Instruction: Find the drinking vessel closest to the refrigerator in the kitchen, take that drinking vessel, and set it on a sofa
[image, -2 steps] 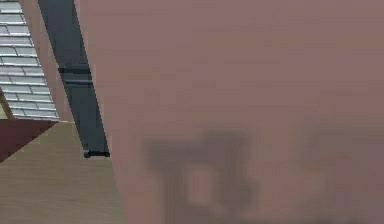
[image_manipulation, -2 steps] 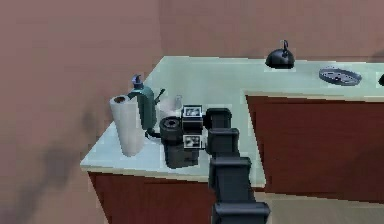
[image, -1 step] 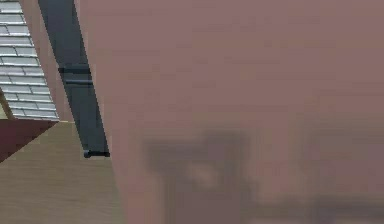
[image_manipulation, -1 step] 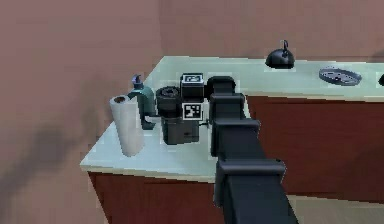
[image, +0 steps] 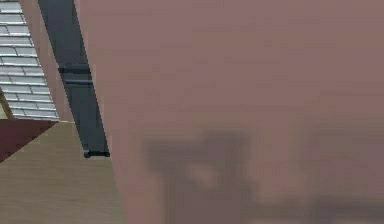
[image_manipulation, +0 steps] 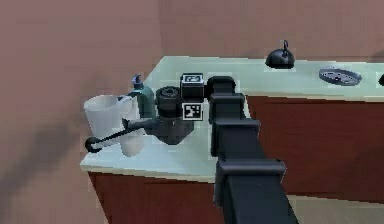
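Before lifting the pale mug at the counter edge, keep jaws clear of the bottle there; hold on mug: cannot tell.

Pale countertop carries black kettle, grey round dish; window blinds beside pink wall.

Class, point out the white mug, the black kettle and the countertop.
white mug (image_manipulation: 102, 114): arm side view, its side wall.
black kettle (image_manipulation: 281, 59): arm side view, its body.
countertop (image_manipulation: 300, 86): arm side view, bare surface.
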